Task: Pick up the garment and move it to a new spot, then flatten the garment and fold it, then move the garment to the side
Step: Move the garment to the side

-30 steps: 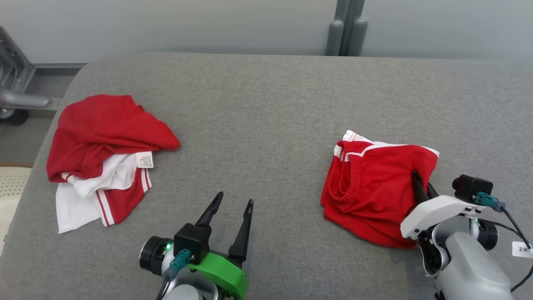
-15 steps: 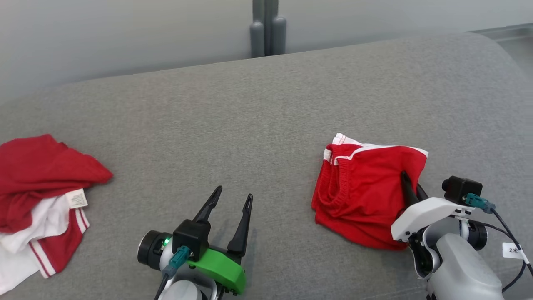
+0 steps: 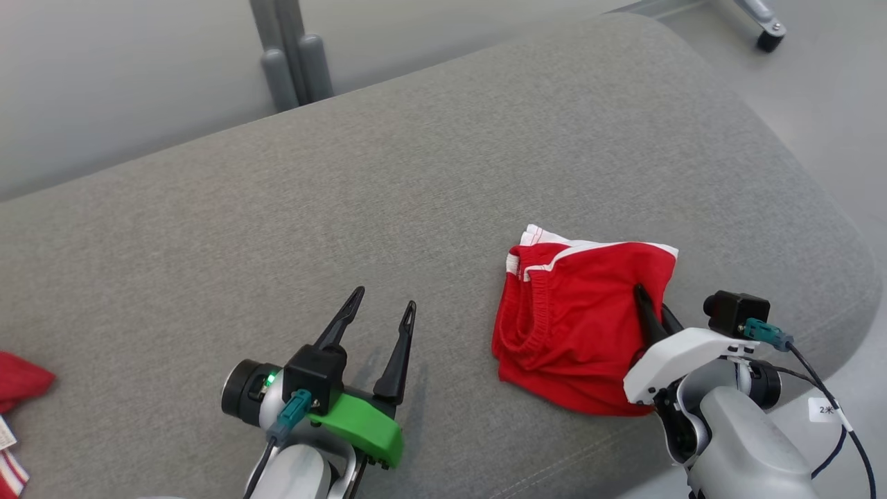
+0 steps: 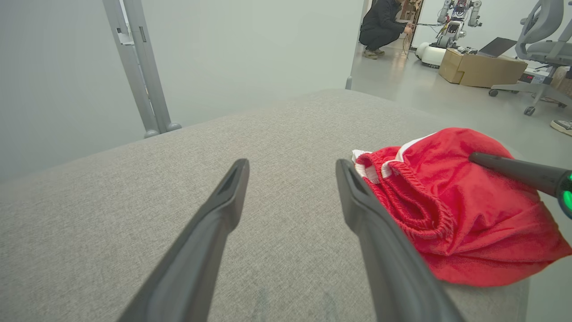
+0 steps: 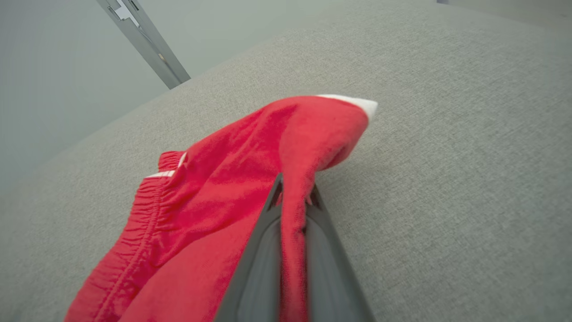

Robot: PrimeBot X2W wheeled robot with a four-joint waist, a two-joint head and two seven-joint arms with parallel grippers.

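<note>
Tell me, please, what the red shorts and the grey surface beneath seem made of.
The red shorts: soft matte knit, likely cotton or polyester; gathered elastic waistband, limp folds. The grey surface: matte woven upholstery, apparently padded; speckled weave, rounded edges.

broad bare grey cushion (image 3: 346,208) opens ahead of the spread left gripper (image 3: 385,298), room to pass. red shorts (image 3: 575,326) heap to its right, pinched in the right gripper (image 3: 650,299), near the cushion's right edge. more red cloth (image 3: 21,384) far left.
</note>
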